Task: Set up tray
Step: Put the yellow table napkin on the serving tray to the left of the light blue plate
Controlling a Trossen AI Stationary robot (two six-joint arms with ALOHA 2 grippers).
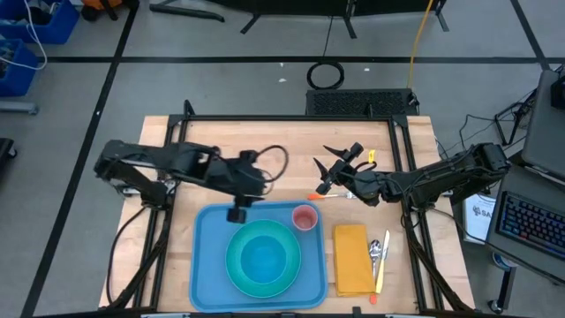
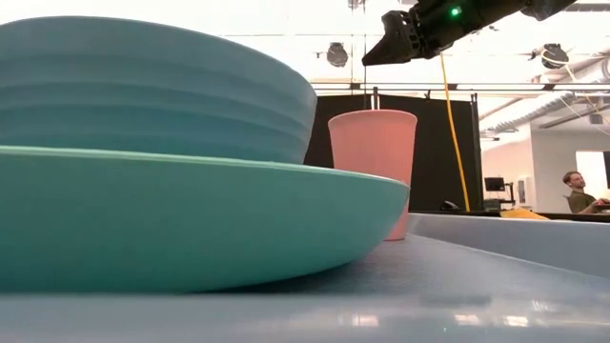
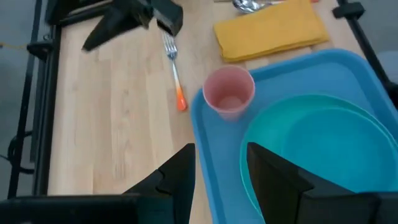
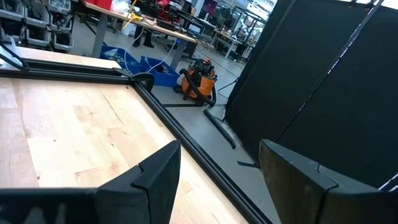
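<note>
Wooden table (image 1: pixel 221 137) carries the tray (image 1: pixel 205 265) at its near edge, already holding a teal plate (image 1: pixel 263 256) and a pink cup (image 1: pixel 304 217). Beside it on the wood lies a fork (image 3: pixel 173 68), its orange handle end nearest the tray's rim, its long axis running away toward the right gripper (image 1: pixel 328 172), which hangs just past the tines with fingers apart. That arm looks nearer; the left gripper (image 1: pixel 237 214), also spread, hovers over the tray's far edge
</note>
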